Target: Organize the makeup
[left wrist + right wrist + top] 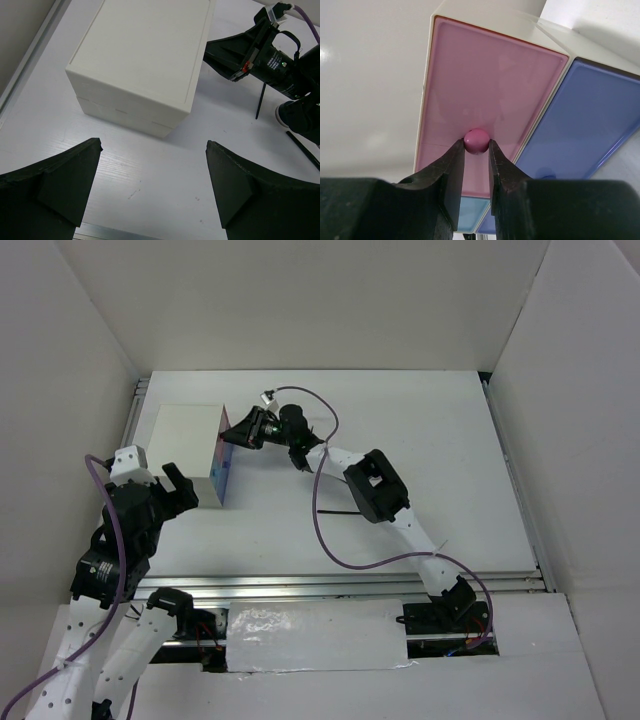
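Hidden: drawer contents not visible; right arm covers most of the makeup.
Box: white box (pixel 145 50), pink drawer (pixel 485 85) beside blue drawer (pixel 590 115).
Right fingers (pixel 452 170): clenched on the pink drawer's knob (pixel 476 140).
Left fingers (pixel 65 185): released, near the box, not touching it.
Makeup: two black pencils (pixel 260 101) on the surface (pixel 430 440) beside the box; the round item (pixel 286 116) is possibly a compact.

A glossy plastic finish is shown by the pink drawer front (pixel 490 90) and the pink knob (pixel 476 140) between the matt black fingers (pixel 451 172) of the right hand (pixel 476 146); the white box (pixel 145 55) is seen matt.
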Available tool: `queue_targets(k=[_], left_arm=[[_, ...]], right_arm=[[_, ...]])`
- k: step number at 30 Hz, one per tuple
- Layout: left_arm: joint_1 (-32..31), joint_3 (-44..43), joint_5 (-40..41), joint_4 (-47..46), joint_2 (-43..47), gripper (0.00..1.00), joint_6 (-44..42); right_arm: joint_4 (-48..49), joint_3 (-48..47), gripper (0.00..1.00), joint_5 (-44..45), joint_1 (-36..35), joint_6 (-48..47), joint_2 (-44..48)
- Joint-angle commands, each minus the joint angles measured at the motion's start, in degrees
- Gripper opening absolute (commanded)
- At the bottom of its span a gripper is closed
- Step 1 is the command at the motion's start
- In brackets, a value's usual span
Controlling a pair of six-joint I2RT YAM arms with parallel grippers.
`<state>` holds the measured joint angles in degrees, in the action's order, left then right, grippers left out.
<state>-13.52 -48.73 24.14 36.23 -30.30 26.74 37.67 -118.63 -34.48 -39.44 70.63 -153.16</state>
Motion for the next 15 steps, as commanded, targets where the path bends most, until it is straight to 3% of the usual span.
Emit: queue_targets(k=[1,15], left_arm=[[0.1,0.2,-0.1,-2.6,-0.2,0.99,-1.4],[0.1,0.1,-0.1,-2.6,-0.3,0.99,-1.3]], right_arm=[[3.5,-0.7,0.24,-1.0,-0.4,-1.3,1.3],[10.8,24.1,0.24,-5.0,7.1,-6.1,15.5]])
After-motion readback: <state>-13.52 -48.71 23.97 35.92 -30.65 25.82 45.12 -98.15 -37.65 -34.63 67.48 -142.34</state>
